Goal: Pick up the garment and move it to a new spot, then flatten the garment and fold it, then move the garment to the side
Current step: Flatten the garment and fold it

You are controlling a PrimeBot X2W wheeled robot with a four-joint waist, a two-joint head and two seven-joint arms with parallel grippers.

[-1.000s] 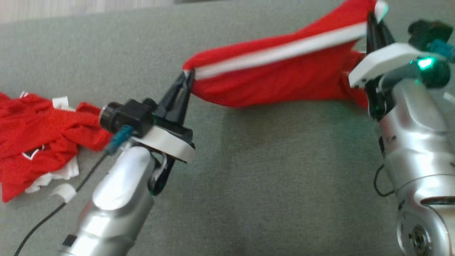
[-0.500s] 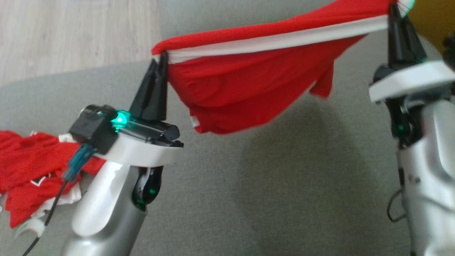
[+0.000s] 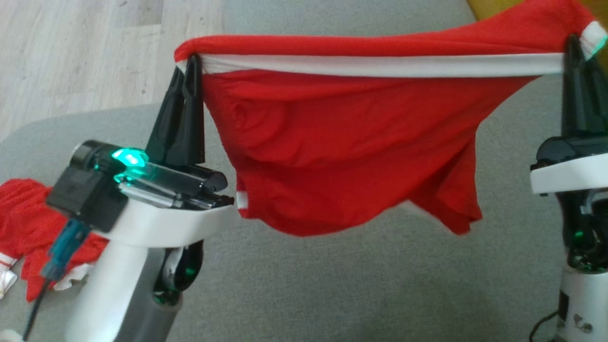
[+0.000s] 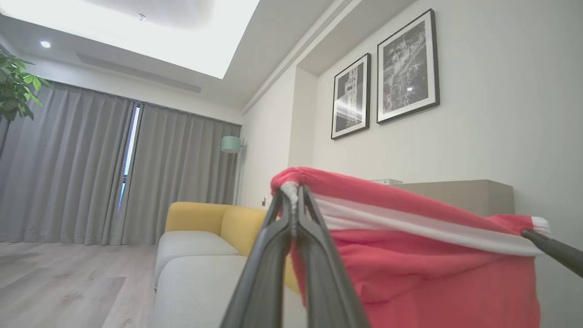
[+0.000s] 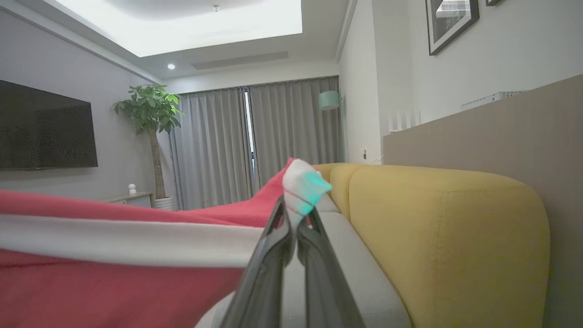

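Observation:
A red garment (image 3: pixel 342 142) with a white band along its top edge hangs stretched in the air between my two grippers, above the grey sofa seat (image 3: pixel 332 294). My left gripper (image 3: pixel 192 61) is shut on its left corner, fingers pointing up. My right gripper (image 3: pixel 572 42) is shut on its right corner at the same height. The left wrist view has my left gripper (image 4: pixel 294 193) pinching the bunched red garment (image 4: pixel 410 259). The right wrist view has my right gripper (image 5: pixel 291 214) clamped on the white-edged corner of the garment (image 5: pixel 114 269). The cloth sags loosely below the taut band.
A second heap of red and white cloth (image 3: pixel 28 228) lies on the seat at the left, behind my left arm. Wooden floor (image 3: pixel 80 52) lies beyond the seat's far-left edge. A yellow sofa back (image 5: pixel 446 228) runs along the right.
Both grippers have risen and spread apart with the garment, which now hangs wider and clear of the seat. The head camera has tilted, bringing the floor into view.

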